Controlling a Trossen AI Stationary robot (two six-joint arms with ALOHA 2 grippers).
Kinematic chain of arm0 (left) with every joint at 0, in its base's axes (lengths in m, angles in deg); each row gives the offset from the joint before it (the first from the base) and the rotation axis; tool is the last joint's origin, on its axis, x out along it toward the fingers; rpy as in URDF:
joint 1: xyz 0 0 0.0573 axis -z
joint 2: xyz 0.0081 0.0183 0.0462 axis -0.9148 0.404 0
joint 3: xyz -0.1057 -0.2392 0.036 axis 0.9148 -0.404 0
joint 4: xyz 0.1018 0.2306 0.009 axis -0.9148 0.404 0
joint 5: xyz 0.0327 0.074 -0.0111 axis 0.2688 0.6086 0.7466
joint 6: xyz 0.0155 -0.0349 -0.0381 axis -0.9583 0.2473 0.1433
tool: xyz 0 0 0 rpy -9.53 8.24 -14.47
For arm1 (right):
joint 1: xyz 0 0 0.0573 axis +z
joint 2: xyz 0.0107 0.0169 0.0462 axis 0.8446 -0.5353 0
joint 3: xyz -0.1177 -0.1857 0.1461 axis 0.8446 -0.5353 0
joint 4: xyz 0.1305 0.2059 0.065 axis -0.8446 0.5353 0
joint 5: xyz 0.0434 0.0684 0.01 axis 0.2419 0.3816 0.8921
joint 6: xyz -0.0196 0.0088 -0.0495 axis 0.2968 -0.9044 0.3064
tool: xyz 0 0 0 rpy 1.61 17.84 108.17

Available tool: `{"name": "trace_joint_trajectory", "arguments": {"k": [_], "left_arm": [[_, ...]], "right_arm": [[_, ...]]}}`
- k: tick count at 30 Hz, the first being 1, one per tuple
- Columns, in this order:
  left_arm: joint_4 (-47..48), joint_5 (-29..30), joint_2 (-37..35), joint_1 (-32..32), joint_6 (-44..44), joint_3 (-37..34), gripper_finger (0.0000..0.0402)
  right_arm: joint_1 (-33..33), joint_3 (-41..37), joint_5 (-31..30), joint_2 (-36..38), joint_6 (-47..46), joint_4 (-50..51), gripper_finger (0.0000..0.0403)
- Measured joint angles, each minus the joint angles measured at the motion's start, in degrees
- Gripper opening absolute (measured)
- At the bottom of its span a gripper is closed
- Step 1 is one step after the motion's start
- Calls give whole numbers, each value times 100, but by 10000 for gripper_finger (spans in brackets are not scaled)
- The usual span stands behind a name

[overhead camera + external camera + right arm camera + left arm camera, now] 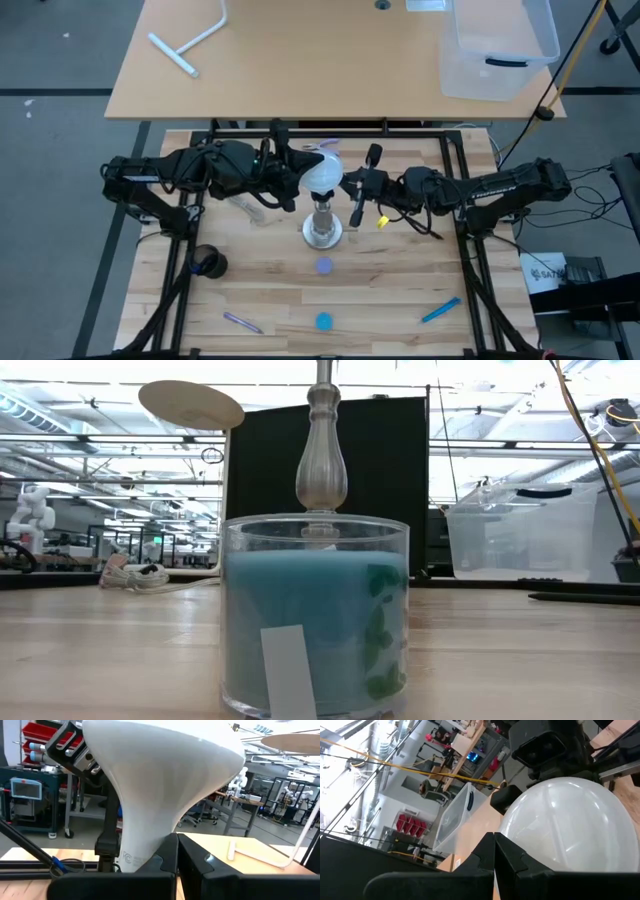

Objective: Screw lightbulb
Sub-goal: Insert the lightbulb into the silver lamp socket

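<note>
The white frosted lightbulb (322, 172) stands globe up over the silvery socket stand (322, 232), whose round base rests on the wooden table. Where the screw base meets the socket is hidden. My left gripper (300, 180) is shut, close against the globe's left side; the globe (565, 825) fills the lower right of its wrist view. My right gripper (347, 190) is shut, close to the bulb's right side at the tapering neck (145, 835). In the low view only the stand's post (321, 460) shows; the bulb is out of that view. My left gripper points level from the table's left at the globe's side (520, 845). Its own shut fingers hide the meeting place, so I cannot tell whether they touch. My right gripper points level from the table's right beside the bulb's neck (137, 852). I cannot tell whether it touches.
A glass jar of blue candle (315, 620) stands right in front of the low camera. On the table lie a bundle of whitish cord, a black round thing (208, 262), a purple disc (323, 265), a blue disc (323, 320) and two pens (440, 310). A clear bin (495, 45) sits on the far table.
</note>
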Motion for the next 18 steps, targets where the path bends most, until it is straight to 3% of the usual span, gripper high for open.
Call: {"name": "trace_joint_trajectory", "arguments": {"k": [18], "left_arm": [[1, -33, 0, 2, 42, 0, 0]], "right_arm": [[179, 0, -74, 1, 35, 78, 0]]}}
